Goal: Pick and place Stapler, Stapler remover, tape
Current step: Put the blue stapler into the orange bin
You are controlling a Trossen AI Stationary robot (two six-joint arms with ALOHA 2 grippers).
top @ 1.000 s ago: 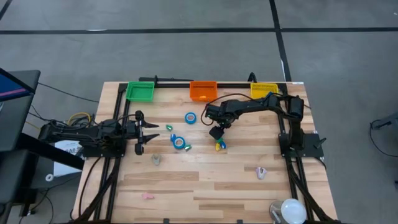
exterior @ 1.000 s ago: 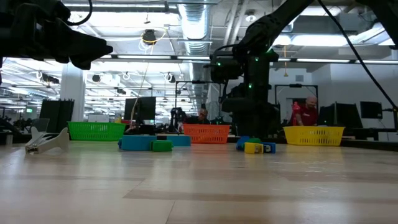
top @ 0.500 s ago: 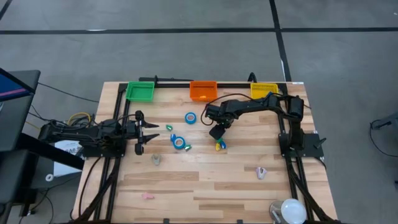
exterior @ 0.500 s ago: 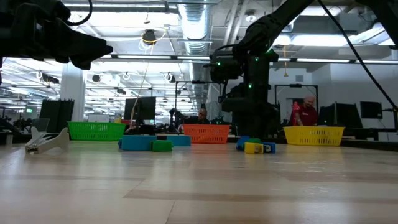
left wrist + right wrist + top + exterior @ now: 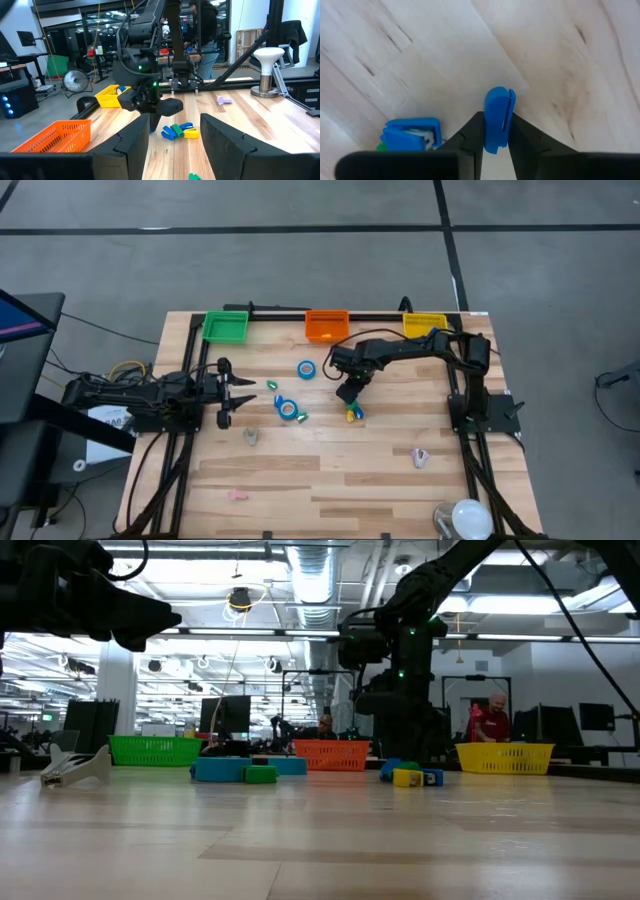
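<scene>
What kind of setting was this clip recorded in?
Probably a robotics lab or open workshop: a wooden table with coloured bins, such as the orange bin, ceiling ducts overhead, and rows of workstations with a person behind.

A small blue plastic stapler (image 5: 496,120) stands on edge, pinched between two dark fingers, just above the pale wooden table. Separate blue, yellow and green staplers lie just beside it. Two round blue tape rolls (image 5: 306,368) sit near the orange bin (image 5: 326,326).

The wooden table (image 5: 330,470) carried green (image 5: 225,327), orange (image 5: 326,325) and yellow (image 5: 424,324) bins along the frame's top; blue tape rolls (image 5: 306,368) and staplers (image 5: 354,414) lay mid-frame.
</scene>
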